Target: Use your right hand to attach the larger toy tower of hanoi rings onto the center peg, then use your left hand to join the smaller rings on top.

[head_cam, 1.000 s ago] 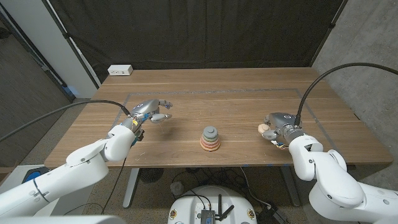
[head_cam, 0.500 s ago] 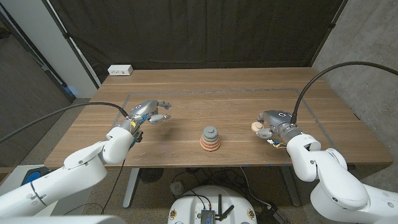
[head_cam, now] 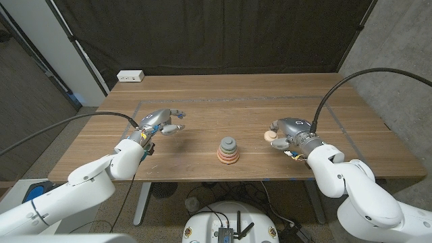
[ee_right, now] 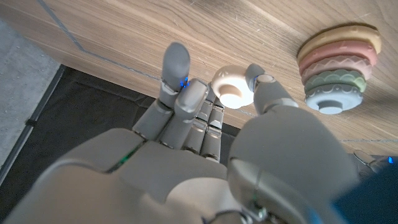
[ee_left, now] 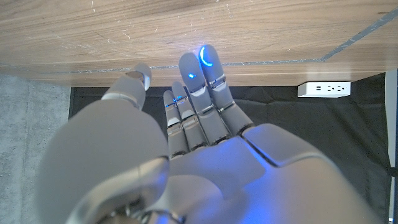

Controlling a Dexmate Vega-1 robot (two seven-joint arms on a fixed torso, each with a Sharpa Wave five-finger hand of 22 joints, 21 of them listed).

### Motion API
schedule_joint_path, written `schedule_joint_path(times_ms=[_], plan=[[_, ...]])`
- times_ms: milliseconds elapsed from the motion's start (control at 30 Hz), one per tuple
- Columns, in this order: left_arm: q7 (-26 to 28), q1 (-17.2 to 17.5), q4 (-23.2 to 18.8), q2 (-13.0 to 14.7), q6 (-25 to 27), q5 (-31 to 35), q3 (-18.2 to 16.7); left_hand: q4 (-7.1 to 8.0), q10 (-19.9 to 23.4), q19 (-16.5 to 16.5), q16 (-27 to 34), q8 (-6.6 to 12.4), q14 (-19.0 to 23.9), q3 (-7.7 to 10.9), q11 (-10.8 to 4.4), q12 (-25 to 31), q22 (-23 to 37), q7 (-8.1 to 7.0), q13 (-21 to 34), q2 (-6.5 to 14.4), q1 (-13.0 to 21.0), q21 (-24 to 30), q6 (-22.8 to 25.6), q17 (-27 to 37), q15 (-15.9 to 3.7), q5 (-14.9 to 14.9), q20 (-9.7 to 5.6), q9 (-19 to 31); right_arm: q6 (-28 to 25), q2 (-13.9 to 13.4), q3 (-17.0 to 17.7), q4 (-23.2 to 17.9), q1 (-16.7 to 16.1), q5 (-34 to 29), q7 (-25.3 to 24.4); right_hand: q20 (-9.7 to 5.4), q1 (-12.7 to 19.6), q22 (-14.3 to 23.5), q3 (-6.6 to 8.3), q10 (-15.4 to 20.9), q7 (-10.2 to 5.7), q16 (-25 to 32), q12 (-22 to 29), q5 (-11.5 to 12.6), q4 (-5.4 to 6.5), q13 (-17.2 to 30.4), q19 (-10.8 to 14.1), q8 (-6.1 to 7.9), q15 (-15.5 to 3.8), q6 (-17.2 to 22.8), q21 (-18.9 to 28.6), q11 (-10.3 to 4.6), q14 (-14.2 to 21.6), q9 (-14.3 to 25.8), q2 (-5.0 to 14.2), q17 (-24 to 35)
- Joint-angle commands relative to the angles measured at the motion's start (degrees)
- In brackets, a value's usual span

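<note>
Wooden tabletop [head_cam: 256, 108] carries the toy near its middle: a ring stack [head_cam: 228, 151] on the center peg, yellow, pink, green, then a grey-blue ring on top. Right hand [head_cam: 289, 131], right of the stack and apart from it, pinches a small cream ring [head_cam: 269, 135] between thumb and finger, raised off the wood. Left hand [head_cam: 164, 123] hovers well left, fingers loosely curled, holding nothing. Judged step: carrying this ring to the peg. Best done by keeping the ring level, centring its hole [ee_right: 232, 89] over the stack top, lowering straight, then releasing without nudging the stack.

Lab test bay, black curtain [head_cam: 216, 34], concrete wall [head_cam: 398, 61], taped table [head_cam: 202, 88]
</note>
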Motion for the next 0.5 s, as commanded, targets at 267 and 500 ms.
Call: schedule_joint_path(times_ms=[267,500], plan=[[-0.2,1.2,-1.0,-0.2,1.8,1.6,0.1,0.08,0.5,-0.1,0.0,-0.28,0.3,0.48,-0.05,0.0,0.1,-0.02,0.2,-0.1,-0.1,0.4,0.7,0.2,-5.74,0.2,-8.06,0.2,7.9,1.9,5.5,-0.6,-4.8,-2.3,1.1,-1.70,1.1,0.2,1.15,1.9,-1.43,0.4,0.0,0.4,0.64,0.2,0.6,0.38,0.14,2.3,0.1,-1.44,0.5,0.3,1.65,0.1],[0.2,0.8,-0.8,-0.4,1.5,2.5,0.6,0.07,0.5,0.0,0.0,-0.29,0.3,0.53,-0.03,-0.1,0.1,-0.16,0.1,-0.1,-0.1,0.4,0.7,0.1,-5.74,0.2,-8.06,0.2,10.6,3.9,6.0,-0.3,-5.9,-5.4,2.4,-1.72,1.3,0.1,1.32,1.6,-1.42,0.5,-0.3,0.5,0.58,0.4,0.6,0.29,0.14,2.1,-0.1,-1.58,0.5,0.3,1.76,0.1]])
